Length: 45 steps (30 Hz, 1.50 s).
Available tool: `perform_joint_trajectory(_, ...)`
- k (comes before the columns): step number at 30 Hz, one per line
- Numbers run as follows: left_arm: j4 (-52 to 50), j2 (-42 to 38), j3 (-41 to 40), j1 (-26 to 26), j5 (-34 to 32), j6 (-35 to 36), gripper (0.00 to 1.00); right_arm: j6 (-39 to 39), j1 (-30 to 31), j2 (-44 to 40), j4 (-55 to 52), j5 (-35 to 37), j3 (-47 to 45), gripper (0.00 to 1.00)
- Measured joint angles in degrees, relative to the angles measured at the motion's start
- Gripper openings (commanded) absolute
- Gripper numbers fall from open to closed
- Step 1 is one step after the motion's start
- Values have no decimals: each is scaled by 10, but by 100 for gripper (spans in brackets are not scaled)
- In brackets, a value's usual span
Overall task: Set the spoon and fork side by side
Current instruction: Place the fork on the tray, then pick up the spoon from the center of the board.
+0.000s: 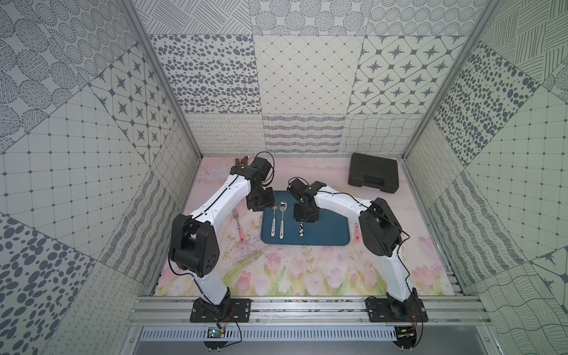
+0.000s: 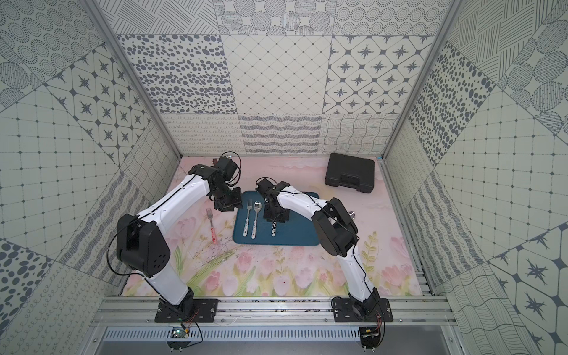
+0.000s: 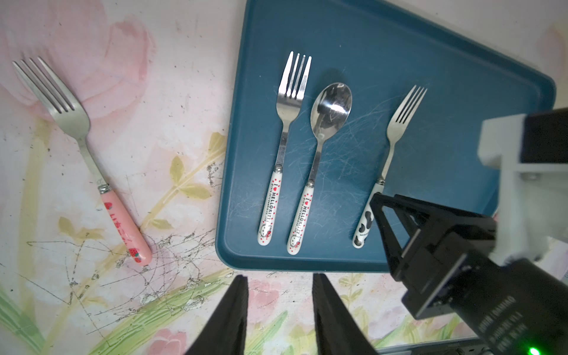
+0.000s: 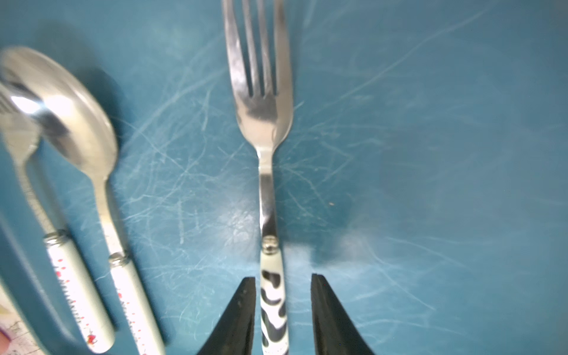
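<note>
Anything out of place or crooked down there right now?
The pink-handled fork lies off the blue tray, slanted on the mat, while the Hello Kitty fork and spoon lie parallel on it. Nothing looks spilled or damaged.

You have the tray point(image 1: 325, 238) at mid-depth on the tabletop point(image 1: 276, 270), and on its left part the fork point(image 1: 273, 221) lies just left of the spoon point(image 1: 282, 219), side by side, heads pointing to the rear. A second fork point(image 3: 396, 144) lies on the tray right of the spoon, apart from it. A third fork point(image 1: 238, 226) lies off the tray on its left, and the case point(image 1: 373, 173) sits behind the tray in the far right corner.
</note>
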Motion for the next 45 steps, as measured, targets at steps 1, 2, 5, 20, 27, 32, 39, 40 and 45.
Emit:
perform_joint_trajectory(1,0,-1,0,0,0,0,40,1,-9,-27,2,7,-21,33)
perform_joint_trajectory(2,0,-2,0,0,0,0,41,2,-25,-62,1,17,-47,33)
perform_joint_trajectory(5,0,-8,0,0,0,-1,41,5,-95,-163,1,42,-120,31)
perform_joint_trajectory(20,2,-11,-6,0,7,-1,40,23,-226,-269,-19,69,-370,30)
perform_joint_trajectory(27,4,-4,-7,0,11,-1,40,17,-226,-271,3,57,-349,32)
perform_joint_trajectory(32,7,-2,-7,0,11,-1,40,-1,-226,-253,17,45,-318,38)
perform_joint_trajectory(39,7,-2,-6,0,11,-1,40,-22,-240,-209,27,41,-314,38)
perform_joint_trajectory(40,7,-2,-6,0,11,-1,40,-24,-243,-208,27,40,-314,38)
perform_joint_trajectory(45,7,5,-3,0,11,-1,40,-41,-254,-192,37,27,-314,36)
